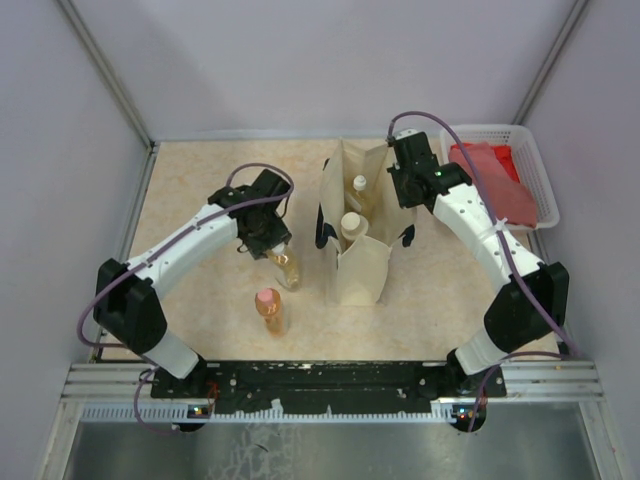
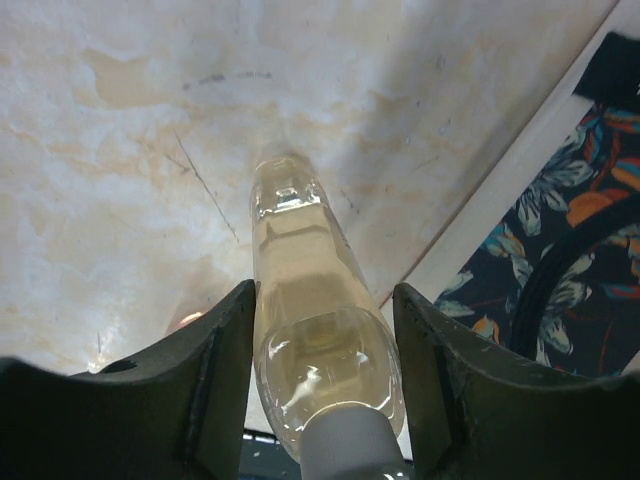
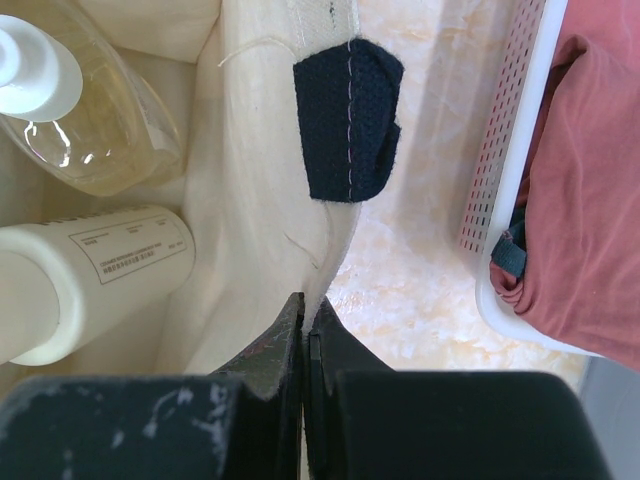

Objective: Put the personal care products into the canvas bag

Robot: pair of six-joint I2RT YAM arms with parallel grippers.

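Left gripper [image 2: 325, 292] clamped on amber bottle [image 2: 300, 250], just left of canvas bag [image 1: 365, 268]; whether it is off the bench [image 1: 200, 180] is not discernible. Right gripper [image 3: 305, 322] clenched on the bag rim. Done: second amber bottle [image 3: 90, 140] and cream bottle [image 3: 90, 270] inside. Left: the gripped one and orange bottle [image 1: 270, 310]. Bag bottom hidden.

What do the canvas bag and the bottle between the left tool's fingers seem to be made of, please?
Canvas bag: matte woven cloth, with stitching and loose threads showing. Amber bottle: probably clear glossy plastic; the yellowish liquid shows through and highlights glint.
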